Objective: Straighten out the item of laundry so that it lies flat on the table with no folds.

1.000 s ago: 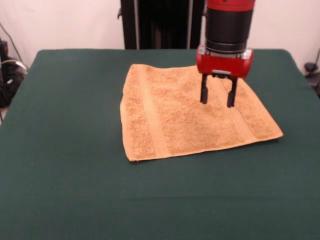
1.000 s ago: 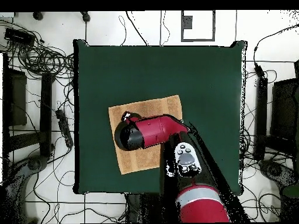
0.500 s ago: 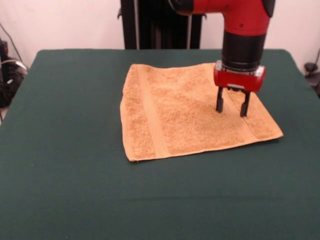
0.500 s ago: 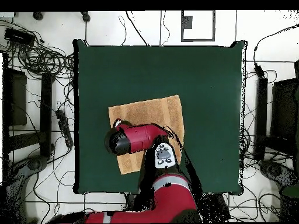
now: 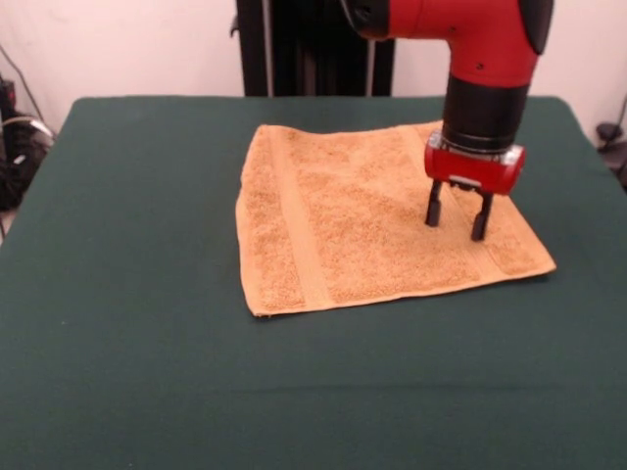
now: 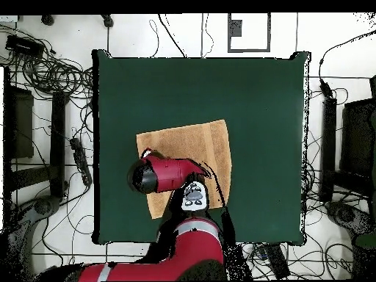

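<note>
Shifted slightly sideways, the gripper (image 5: 457,217) is held, jaws spread, over the washcloth (image 5: 362,220); cables (image 6: 44,73) surround the table (image 5: 127,294).

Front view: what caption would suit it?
Open gripper poised over an orange washcloth spread on a green table.

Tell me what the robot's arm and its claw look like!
The arm is shiny red with a round black band near its end. Below that sits a red block, and the gripper has two thin black fingers pointing down.
</note>
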`<state>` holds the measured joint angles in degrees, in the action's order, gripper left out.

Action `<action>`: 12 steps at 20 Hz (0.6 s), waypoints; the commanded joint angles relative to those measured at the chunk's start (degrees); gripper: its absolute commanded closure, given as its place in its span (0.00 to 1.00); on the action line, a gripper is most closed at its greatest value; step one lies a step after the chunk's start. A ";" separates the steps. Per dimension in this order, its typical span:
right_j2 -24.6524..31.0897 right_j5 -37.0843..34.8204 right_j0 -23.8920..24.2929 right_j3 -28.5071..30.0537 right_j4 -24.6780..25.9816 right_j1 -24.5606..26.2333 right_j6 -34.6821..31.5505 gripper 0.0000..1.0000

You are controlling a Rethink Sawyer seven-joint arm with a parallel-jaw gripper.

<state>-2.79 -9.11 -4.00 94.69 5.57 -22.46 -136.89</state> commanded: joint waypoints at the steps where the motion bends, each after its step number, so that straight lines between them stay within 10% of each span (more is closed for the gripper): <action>1: 3.55 6.60 -1.92 -11.13 -7.22 16.21 -10.52 0.00; 12: 1.88 3.73 -8.68 -14.66 -19.14 16.92 -14.30 0.00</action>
<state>-9.12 -15.04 -10.00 90.45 -4.37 -19.63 -136.88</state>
